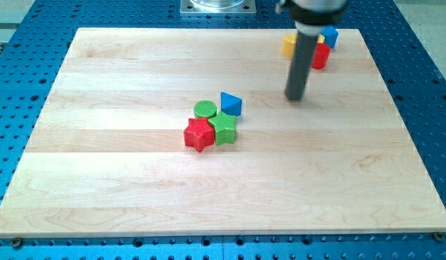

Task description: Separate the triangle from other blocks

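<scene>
1. Wooden board (136,188) fills most of the view.
2. My tip (295,97) is bare rod, touching nothing, well right of the centre cluster.
3. Rod partly hides the top-right group: two yellow blocks (288,45), red block (321,56), blue block (329,35); shapes unclear.
4. Blue triangle (231,104) sits near centre, touching green star (224,127), beside green cylinder (204,110); red star (199,134) lower left.
5. Triangle's pointing direction: can't tell.

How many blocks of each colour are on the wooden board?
Green: 2, a round one and a star-like one
Red: 2, a star and one behind the rod
Blue: 2, the triangle and one at the top
Yellow: 2
Total: 8
</scene>
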Robot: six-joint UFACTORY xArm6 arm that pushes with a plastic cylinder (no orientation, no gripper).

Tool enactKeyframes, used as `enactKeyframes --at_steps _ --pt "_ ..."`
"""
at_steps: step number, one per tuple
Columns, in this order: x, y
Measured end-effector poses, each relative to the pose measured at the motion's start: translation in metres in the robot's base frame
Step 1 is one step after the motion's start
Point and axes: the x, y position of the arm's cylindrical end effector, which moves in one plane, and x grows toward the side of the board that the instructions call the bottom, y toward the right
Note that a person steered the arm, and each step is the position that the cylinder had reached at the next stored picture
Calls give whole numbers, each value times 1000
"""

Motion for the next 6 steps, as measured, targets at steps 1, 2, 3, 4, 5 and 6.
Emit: enactKeyframes --at_steps 1,2,3,4,5,6 --pt "69 -53" --pt "78 -85" --pt "69 -97" --pt "63 -97" --pt "60 -98" --pt "43 -101"
